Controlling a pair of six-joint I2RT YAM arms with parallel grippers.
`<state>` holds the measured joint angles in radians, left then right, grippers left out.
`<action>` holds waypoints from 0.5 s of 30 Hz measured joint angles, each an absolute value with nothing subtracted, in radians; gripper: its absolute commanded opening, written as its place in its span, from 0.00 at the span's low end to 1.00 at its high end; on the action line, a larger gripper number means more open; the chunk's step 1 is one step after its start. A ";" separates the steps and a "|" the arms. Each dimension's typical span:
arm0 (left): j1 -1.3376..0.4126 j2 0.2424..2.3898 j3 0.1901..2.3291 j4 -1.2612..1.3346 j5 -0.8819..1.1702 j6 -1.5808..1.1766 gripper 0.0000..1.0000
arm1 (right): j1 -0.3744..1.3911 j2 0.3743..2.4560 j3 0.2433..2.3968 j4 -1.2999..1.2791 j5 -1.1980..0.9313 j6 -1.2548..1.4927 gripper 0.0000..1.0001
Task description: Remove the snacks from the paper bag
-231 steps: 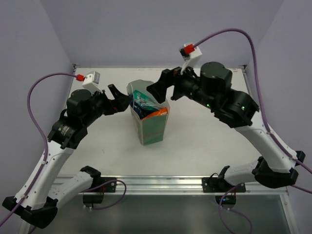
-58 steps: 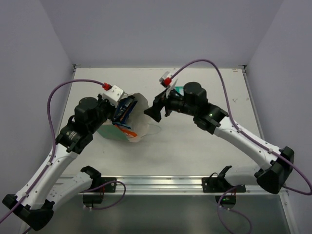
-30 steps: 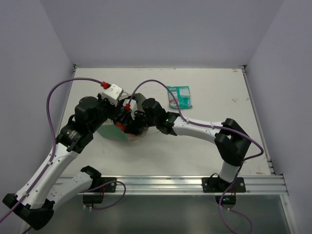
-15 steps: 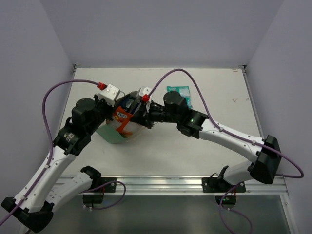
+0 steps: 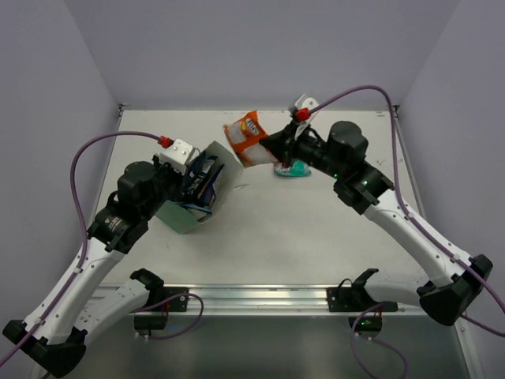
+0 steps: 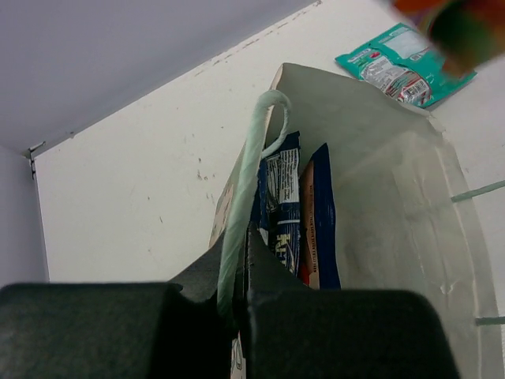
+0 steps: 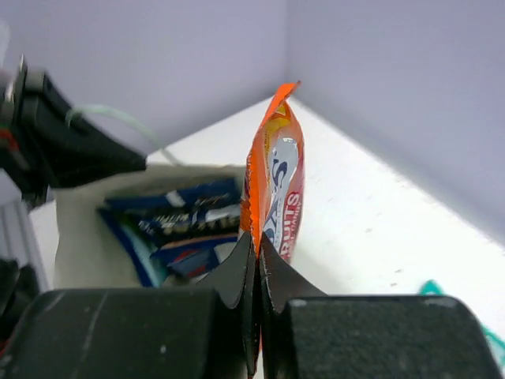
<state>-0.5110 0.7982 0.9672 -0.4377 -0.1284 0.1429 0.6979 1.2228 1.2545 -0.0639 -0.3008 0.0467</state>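
Right gripper (image 7: 256, 251) is clamped tight on the bottom edge of the orange packet (image 7: 272, 185). The jaws are pinched together with the foil between them, and the packet stands on edge above the fingers. It's in the air, out past the mouth of the paper bag (image 5: 180, 215) and to the bag's right, touching nothing but the gripper. Over on the other side, the left gripper (image 6: 237, 257) is closed on the bag's rim, jaws squeezed together on the paper, with the pale green string handle (image 6: 254, 150) looping up right beside the pinch. The bag is tipped well over, its white inside and open mouth turned toward the right arm; whether its base rests on the table (image 5: 316, 237) I can't tell. Inside the bag, at least two blue packets (image 6: 280, 205) stand on edge against the wall nearest the left gripper, and the right wrist view shows blue foil stacked in there too. The teal-green packet (image 6: 402, 63) lies flat on the table, beyond the bag's mouth and well apart from the bag, partly tucked under the right arm in the top view.
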 measured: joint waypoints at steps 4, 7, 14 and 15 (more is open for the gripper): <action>-0.511 0.801 0.967 -0.434 -0.136 0.147 0.00 | 0.588 1.138 1.311 -0.063 -0.265 0.070 0.00; -0.511 0.807 0.967 -0.432 -0.138 0.152 0.00 | 0.491 1.110 1.340 -0.061 -0.220 0.100 0.00; -0.506 0.824 0.967 -0.426 -0.134 0.184 0.00 | 0.195 1.272 1.347 -0.039 -0.228 0.275 0.00; -0.505 0.827 0.967 -0.426 -0.133 0.187 0.00 | 0.150 1.339 1.348 -0.025 -0.245 0.321 0.00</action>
